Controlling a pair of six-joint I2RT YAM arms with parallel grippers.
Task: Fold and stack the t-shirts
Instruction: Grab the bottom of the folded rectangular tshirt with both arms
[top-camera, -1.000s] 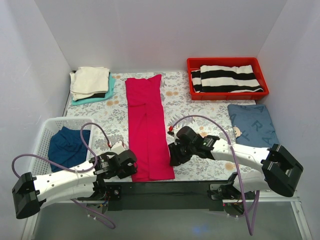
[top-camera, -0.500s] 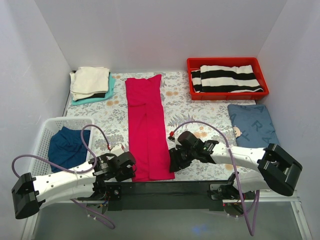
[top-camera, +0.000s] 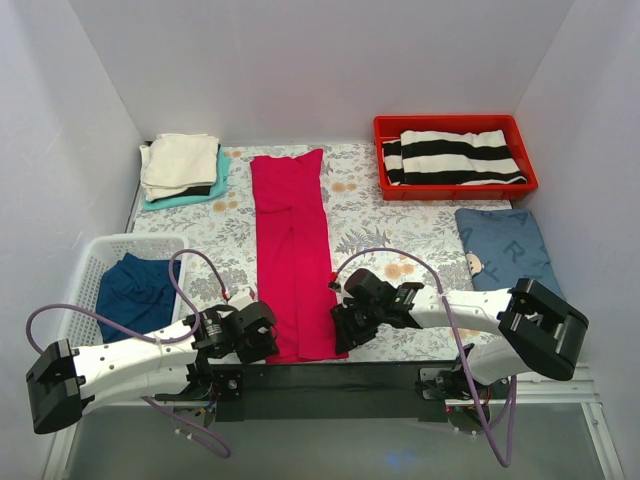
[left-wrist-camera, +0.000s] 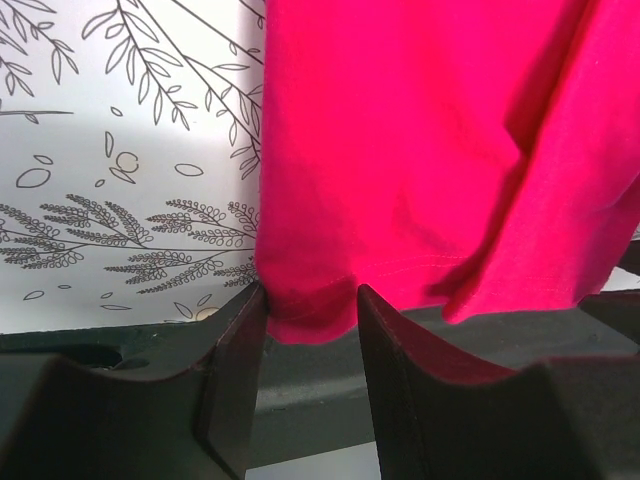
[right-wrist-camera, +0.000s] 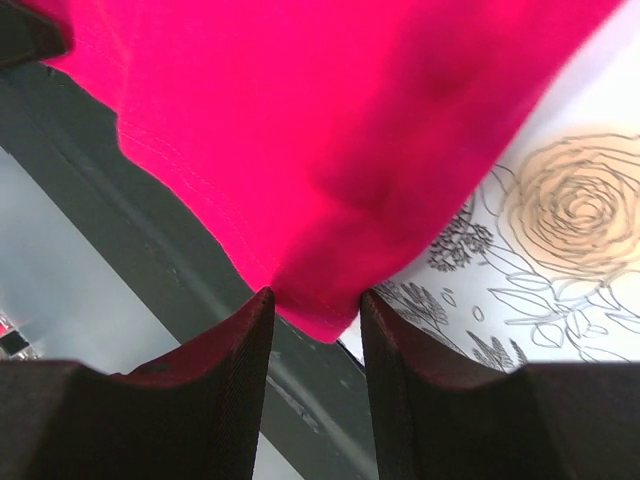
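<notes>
A crimson-red t-shirt (top-camera: 293, 250), folded into a long strip, lies down the middle of the floral table. My left gripper (top-camera: 262, 340) is at its near left corner. In the left wrist view the jaws (left-wrist-camera: 310, 295) stand open, with that corner of the red t-shirt (left-wrist-camera: 420, 150) between the fingertips. My right gripper (top-camera: 340, 335) is at the near right corner, also open (right-wrist-camera: 315, 295) around the red hem (right-wrist-camera: 330, 120). A folded stack with a cream tee (top-camera: 182, 160) on top and a teal one (top-camera: 218, 182) beneath sits at the back left. A navy tee (top-camera: 135, 295) lies in the basket.
A white basket (top-camera: 100, 245) stands at the near left. A red tray (top-camera: 455, 120) holding a black-and-white striped shirt (top-camera: 455, 158) is at the back right. A folded grey-blue shirt (top-camera: 505, 250) lies at the right. The dark table edge (left-wrist-camera: 300, 390) runs just under the shirt's hem.
Both grippers have closed in on the red t-shirt's near corners: the right one slid nearer, the left one edged nearer too. The shirt itself has not moved.
</notes>
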